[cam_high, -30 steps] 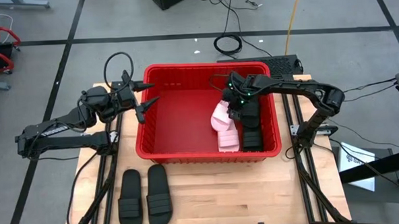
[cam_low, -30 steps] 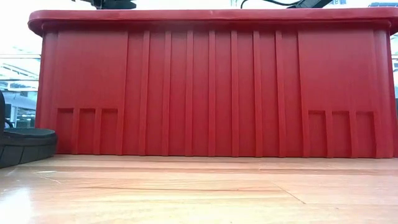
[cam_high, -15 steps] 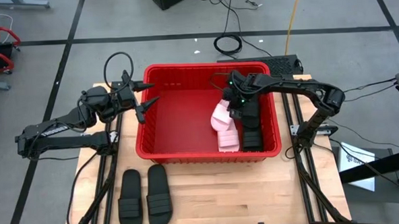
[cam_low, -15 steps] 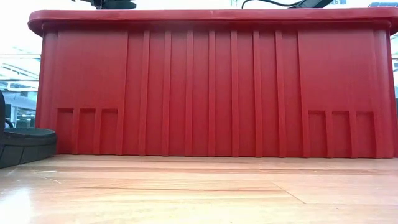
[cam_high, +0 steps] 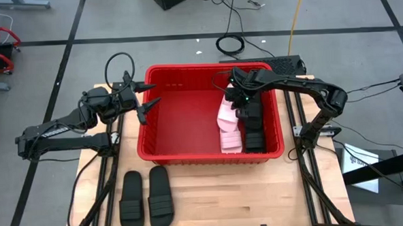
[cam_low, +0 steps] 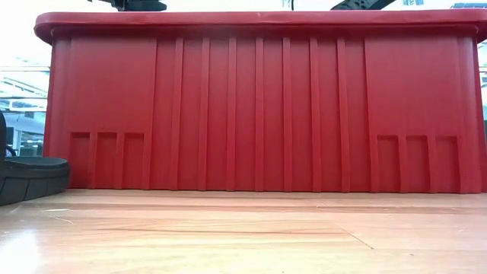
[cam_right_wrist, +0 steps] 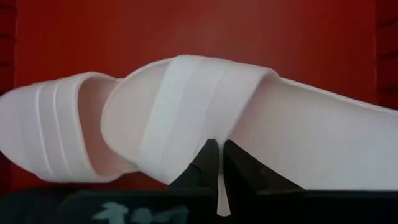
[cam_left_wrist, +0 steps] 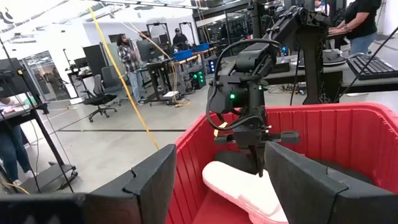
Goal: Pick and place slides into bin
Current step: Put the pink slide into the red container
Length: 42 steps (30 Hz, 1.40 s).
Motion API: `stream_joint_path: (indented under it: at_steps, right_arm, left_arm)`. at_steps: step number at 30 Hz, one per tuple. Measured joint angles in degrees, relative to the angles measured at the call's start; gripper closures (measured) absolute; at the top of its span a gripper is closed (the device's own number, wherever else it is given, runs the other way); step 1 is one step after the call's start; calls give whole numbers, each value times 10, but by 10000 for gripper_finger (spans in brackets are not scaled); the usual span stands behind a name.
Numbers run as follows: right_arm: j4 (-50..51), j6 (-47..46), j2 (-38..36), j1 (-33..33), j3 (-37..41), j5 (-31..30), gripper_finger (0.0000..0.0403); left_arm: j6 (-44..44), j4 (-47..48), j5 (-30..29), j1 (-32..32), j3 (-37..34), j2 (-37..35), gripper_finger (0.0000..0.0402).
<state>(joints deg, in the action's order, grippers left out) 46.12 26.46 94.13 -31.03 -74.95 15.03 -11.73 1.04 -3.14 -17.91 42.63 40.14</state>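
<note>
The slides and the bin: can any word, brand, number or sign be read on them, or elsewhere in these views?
No text can be read anywhere.
Dark band in front of the pink slide: pale marks, too blurred to read.
Sheet on the floor: dark print, too small to read.
Bin and pink slide: no text shows.

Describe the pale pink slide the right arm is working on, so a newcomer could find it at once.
Start at the red bin in the middle of the table. Along its right-hand inner side lie two pale pink slides beside black ones; the one meant is the far pink slide, directly under the right pincer. Unlike its pink twin nearer the front wall, its ribbed strap is at the tips of the shut pincer.
</note>
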Motion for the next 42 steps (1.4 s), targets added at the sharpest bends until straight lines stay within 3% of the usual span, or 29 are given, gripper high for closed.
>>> stream_joint_path:
  at_steps: [6,28,42]
  right_arm:
    - [23,74,0,0,-3,0,402]
    - [25,104,2,-8,-3,1,401]
    - [16,76,2,1,-4,-3,288]
  left_arm:
    - [0,0,0,0,0,0,151]
    - [5,0,1,0,0,0,151]
    - [5,1,1,0,0,0,151]
